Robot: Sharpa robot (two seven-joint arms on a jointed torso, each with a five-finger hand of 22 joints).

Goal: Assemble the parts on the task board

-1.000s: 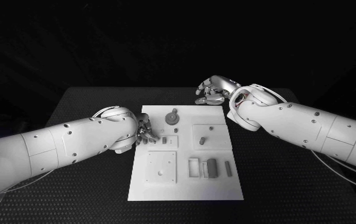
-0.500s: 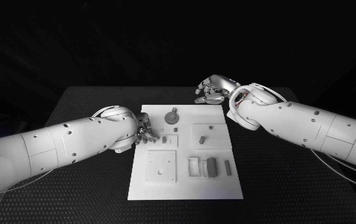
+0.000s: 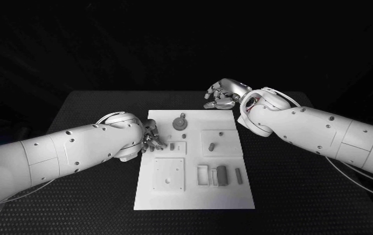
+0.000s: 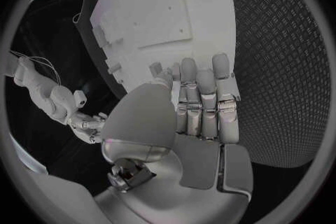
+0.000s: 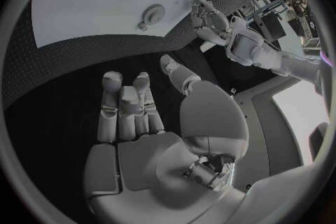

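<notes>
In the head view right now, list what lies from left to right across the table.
Left arm → left hand at the board's left edge → task board with its grey parts → right hand past the board's far right corner → right arm.

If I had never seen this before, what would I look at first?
Probably the white task board in the middle of the black table, with small grey parts on it. Next, the two silver hands: the left hand sits at the board's left edge, and the right hand hovers just past its far end, holding nothing.
</notes>
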